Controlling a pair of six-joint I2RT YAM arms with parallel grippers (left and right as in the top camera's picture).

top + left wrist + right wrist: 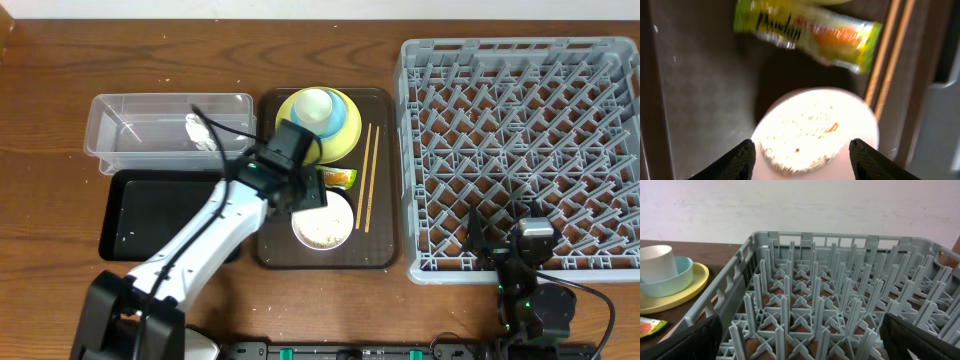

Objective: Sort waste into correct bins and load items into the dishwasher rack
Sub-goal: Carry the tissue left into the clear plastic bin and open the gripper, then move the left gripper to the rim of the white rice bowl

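Note:
My left gripper (309,194) is open and hangs just above the white bowl (322,224), which holds pale rice grains. In the left wrist view its fingers (804,146) straddle the bowl (815,131). The green-and-orange wrapper (805,30) lies just beyond the bowl, with the chopsticks (890,60) to the right. The white cup (316,104) sits in the blue bowl (345,122) on the yellow plate (290,108). A white tissue (203,132) lies in the clear tub (140,130). My right gripper (531,243) is open and empty over the front edge of the grey rack (520,140).
The black tray (150,215) lies in front of the clear tub. The brown serving tray (380,250) holds the dishes, the wrapper (341,178) and the chopsticks (367,175). The right wrist view shows the rack's pegs (840,295) and the plate stack (685,292) to the left.

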